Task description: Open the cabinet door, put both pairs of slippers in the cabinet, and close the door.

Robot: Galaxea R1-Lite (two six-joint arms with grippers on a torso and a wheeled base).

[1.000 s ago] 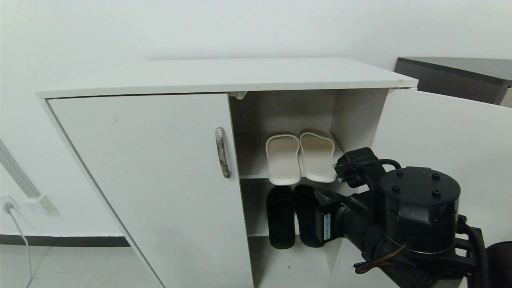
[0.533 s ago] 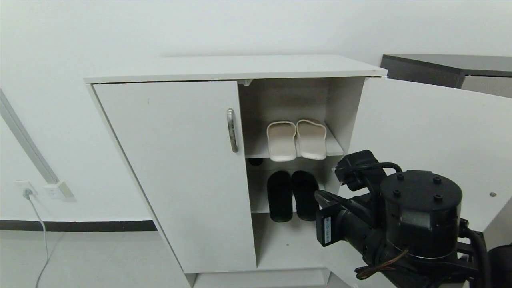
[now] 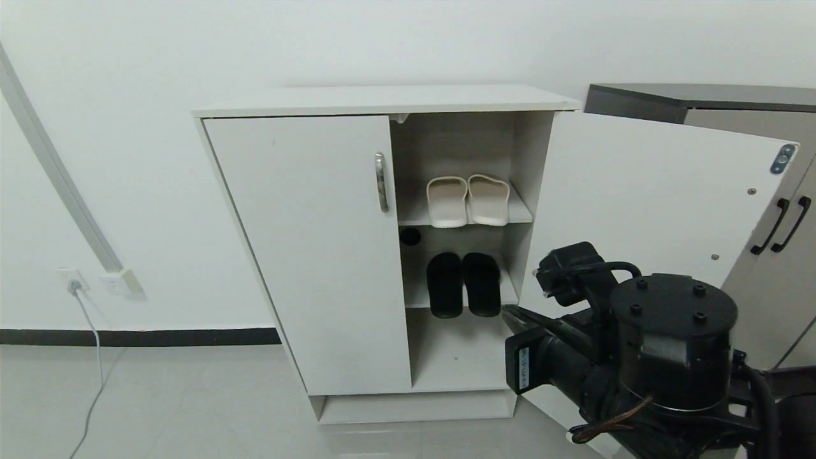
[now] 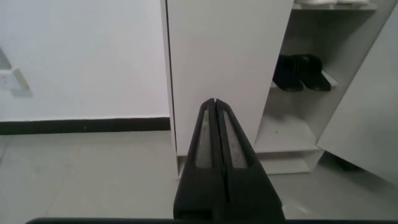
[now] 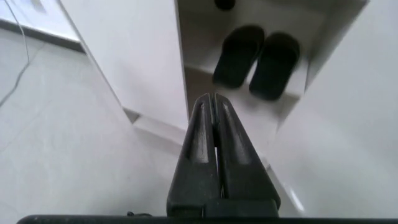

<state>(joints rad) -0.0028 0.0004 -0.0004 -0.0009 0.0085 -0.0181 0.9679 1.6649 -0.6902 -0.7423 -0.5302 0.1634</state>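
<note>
Backs off from the cabinet (image 3: 382, 99) across the last second, so takes in more wall and floor from the head camera. Leaves both pairs lying exactly as they lay. Keeps the right arm (image 3: 637, 344) low before the open door (image 3: 637, 191).

Stands at the last step, by the look of it: white slippers (image 3: 467, 201) on the upper shelf, black slippers (image 3: 463, 284) on the shelf below, each pair side by side, only the closing left to do. Calls next, most likely, for bringing a gripper round to the open door's outer face or free edge and sweeping it back to the frame, up against the shut left door (image 3: 306, 242), with room for the panel to swing past the arm.

Shows the left gripper (image 4: 215, 124) with fingers pressed flat together, holding nothing, aimed at the foot of the left door. Shows the right gripper (image 5: 215, 118) likewise closed tight and empty, pointing toward the black pair.

Reads as smooth white laminated board for the cabinet, flat-panelled and square-edged, with a slim curved metal handle (image 3: 381, 182) upright on the left door. Looks soft and moulded for the slippers, foam or rubber perhaps, rounded and matte. Sits just beside a grey cabinet (image 3: 701, 102) with black handles (image 3: 781, 223), on a glossy pale floor (image 3: 159, 408).
</note>
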